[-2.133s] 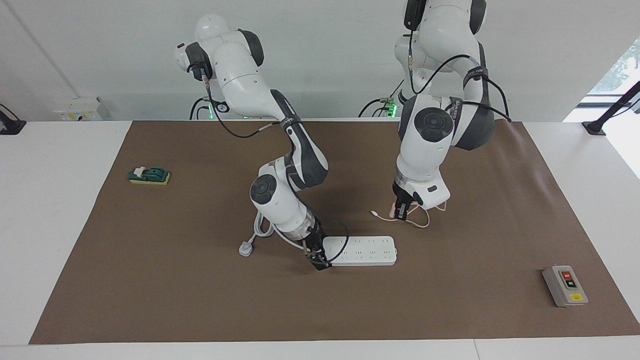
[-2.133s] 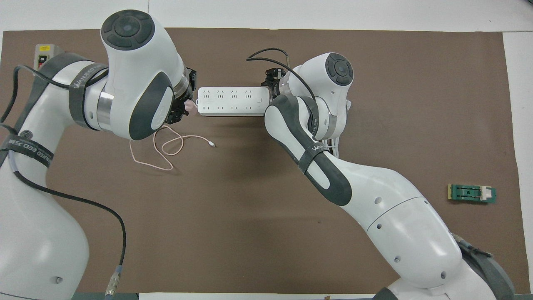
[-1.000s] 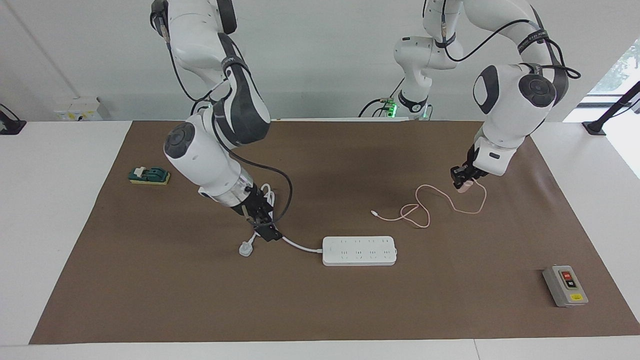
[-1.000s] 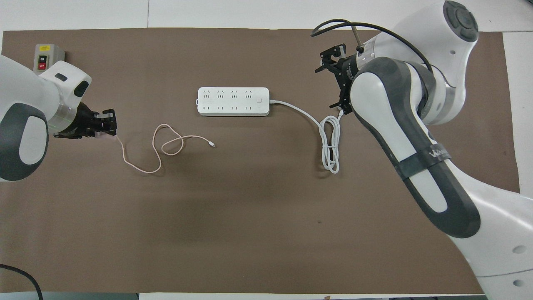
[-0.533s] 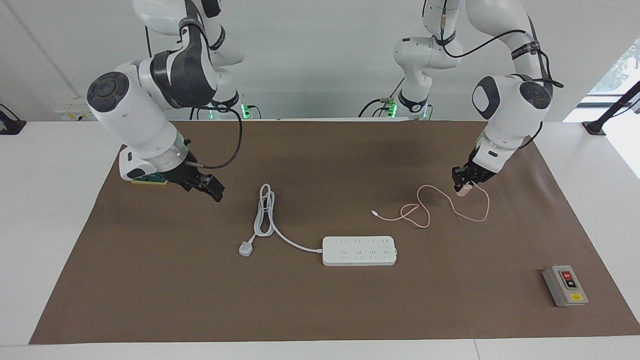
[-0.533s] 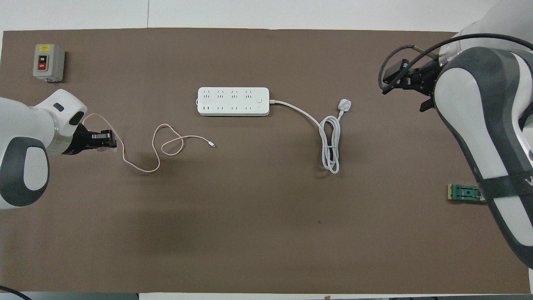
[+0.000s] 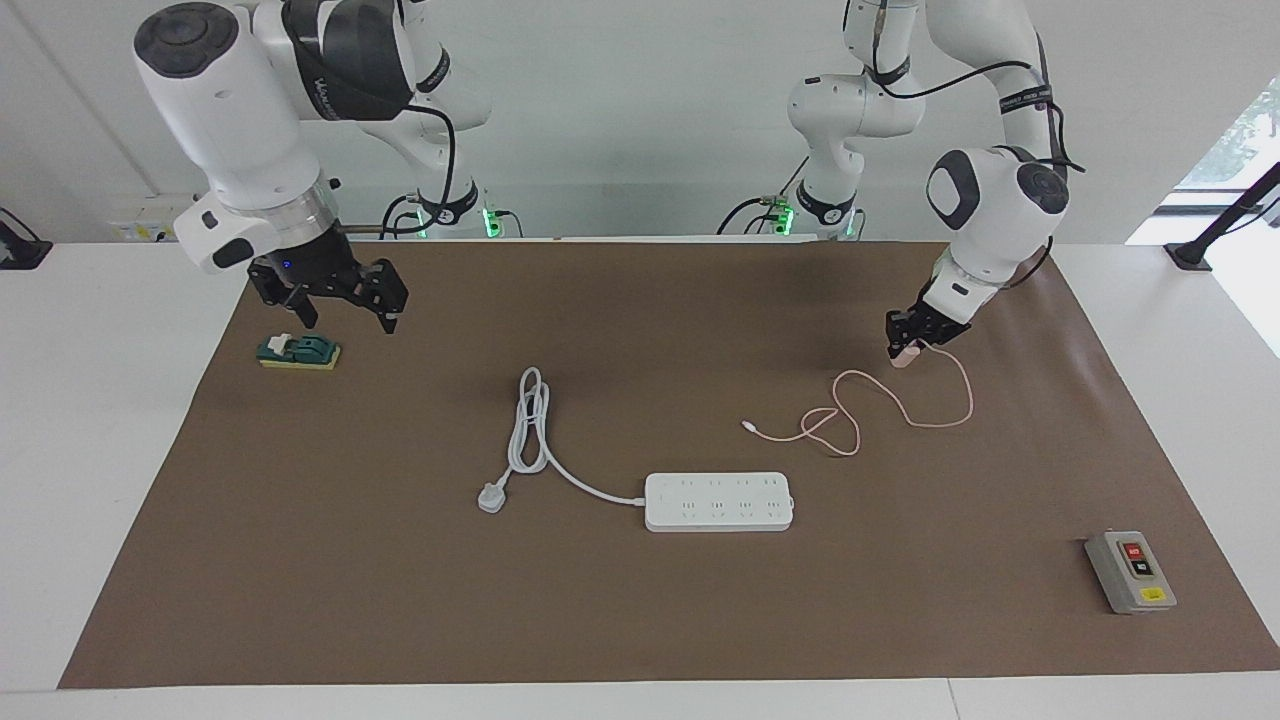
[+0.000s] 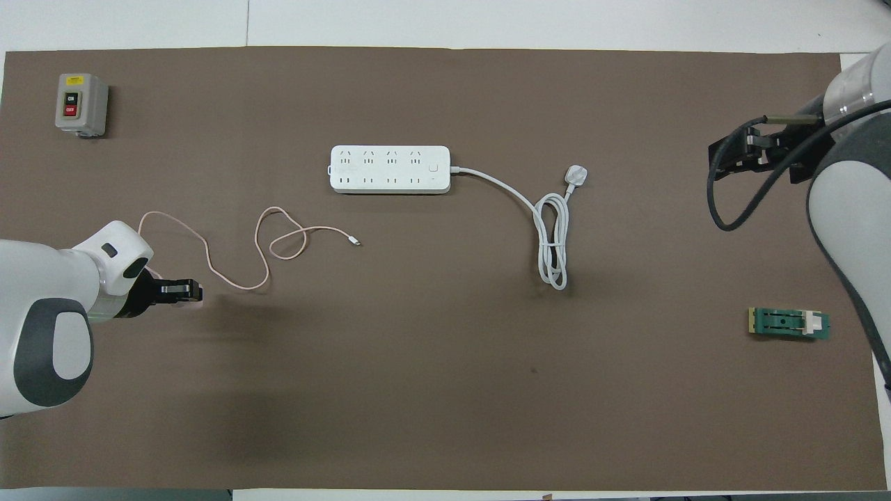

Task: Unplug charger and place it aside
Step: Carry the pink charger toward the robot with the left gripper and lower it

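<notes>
I see the charger (image 7: 903, 355) clenched in the left gripper (image 7: 908, 340), low over the mat at about 2 o'clock from the power strip (image 7: 719, 501), well apart from it and nearer to the robots. Its pink cable (image 7: 880, 405) trails on the mat. A second ago it was already unplugged; now it is carried farther away. I judge only the release is left. The right gripper (image 7: 340, 300) has withdrawn, its claw released, above the green switch (image 7: 298, 351).

Left gripper (image 8: 188, 291) clamps the pink charger, cable (image 8: 237, 243) trailing toward the power strip (image 8: 390, 169); right gripper (image 8: 748, 149) hovers.
</notes>
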`<state>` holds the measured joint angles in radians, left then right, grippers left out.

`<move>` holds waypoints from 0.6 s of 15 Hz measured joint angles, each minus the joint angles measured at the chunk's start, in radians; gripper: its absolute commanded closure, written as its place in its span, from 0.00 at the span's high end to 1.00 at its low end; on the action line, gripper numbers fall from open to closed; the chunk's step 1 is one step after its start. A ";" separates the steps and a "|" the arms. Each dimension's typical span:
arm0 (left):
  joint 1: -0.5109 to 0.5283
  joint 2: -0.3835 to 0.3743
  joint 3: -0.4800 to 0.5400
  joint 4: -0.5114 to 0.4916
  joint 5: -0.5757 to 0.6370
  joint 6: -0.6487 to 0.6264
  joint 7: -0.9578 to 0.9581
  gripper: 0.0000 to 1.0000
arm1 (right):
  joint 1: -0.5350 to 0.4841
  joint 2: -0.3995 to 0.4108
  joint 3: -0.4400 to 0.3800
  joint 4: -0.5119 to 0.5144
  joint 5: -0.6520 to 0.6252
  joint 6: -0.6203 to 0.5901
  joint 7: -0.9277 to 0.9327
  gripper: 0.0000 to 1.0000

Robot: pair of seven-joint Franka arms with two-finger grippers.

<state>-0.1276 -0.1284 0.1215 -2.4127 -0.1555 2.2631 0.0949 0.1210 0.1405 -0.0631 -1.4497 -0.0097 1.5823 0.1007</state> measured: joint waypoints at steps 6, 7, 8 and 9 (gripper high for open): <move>0.007 -0.013 -0.001 -0.092 -0.086 0.100 0.065 0.06 | -0.010 -0.103 0.005 -0.146 -0.001 -0.003 -0.039 1.00; 0.007 -0.013 -0.001 -0.113 -0.103 0.130 0.087 0.12 | -0.010 -0.115 0.005 -0.161 -0.001 -0.003 -0.039 1.00; 0.008 -0.013 -0.001 -0.128 -0.113 0.148 0.103 0.23 | -0.010 -0.124 0.005 -0.173 -0.001 -0.003 -0.039 1.00; 0.009 -0.013 -0.001 -0.137 -0.118 0.159 0.111 0.40 | -0.008 -0.128 0.005 -0.181 -0.001 -0.003 -0.039 1.00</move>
<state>-0.1185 -0.1410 0.1207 -2.5495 -0.2734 2.4221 0.2056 0.1130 0.0130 -0.0580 -1.6305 -0.0102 1.5794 0.0619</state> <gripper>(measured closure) 0.687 0.000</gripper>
